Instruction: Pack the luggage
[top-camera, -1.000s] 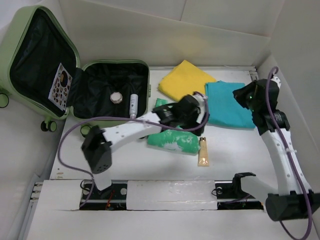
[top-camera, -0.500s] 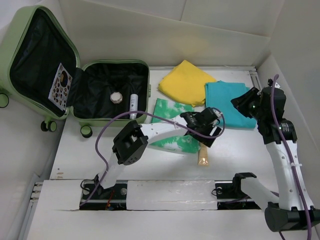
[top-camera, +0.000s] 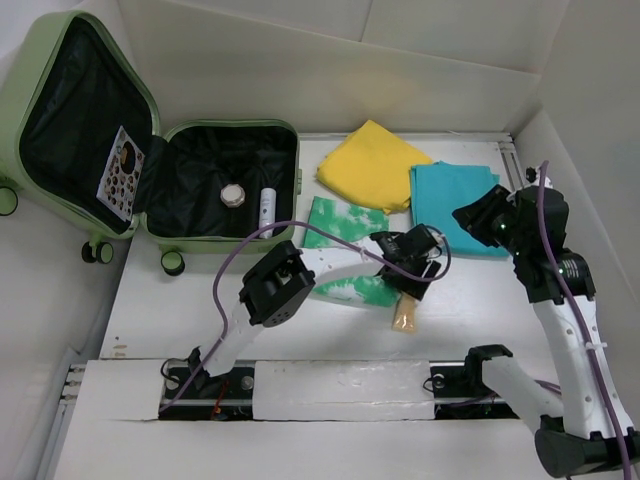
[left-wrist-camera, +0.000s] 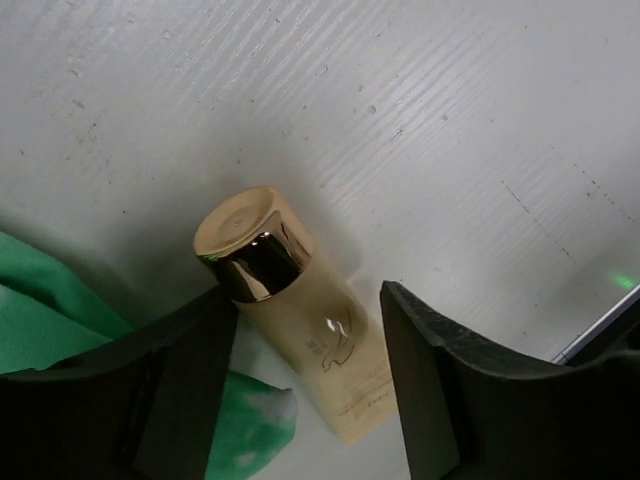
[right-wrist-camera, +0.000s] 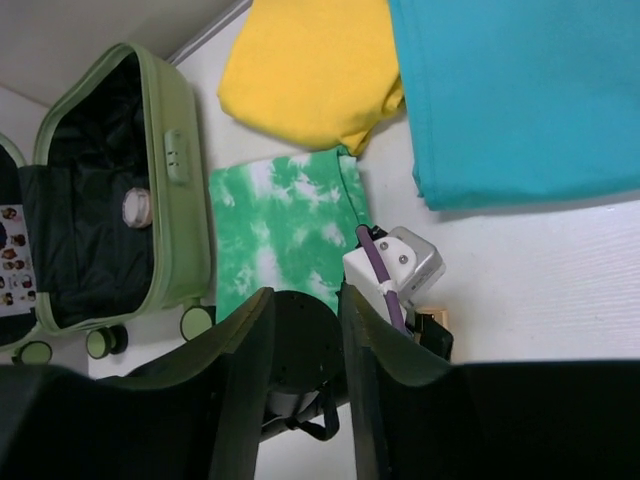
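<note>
Gold tube (left-wrist-camera: 320, 350) looks light and slippery, so I should grip its body below the cap. My left claw (left-wrist-camera: 305, 300) is spread around it, not pinching; the stiff luggage (top-camera: 12, 100) lies open.

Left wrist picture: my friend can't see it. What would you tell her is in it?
A beige tube with a shiny gold cap lies on the white table, between the two black fingers of the left gripper, which stands open around it. A bit of green cloth shows at the lower left, beside the tube.
</note>
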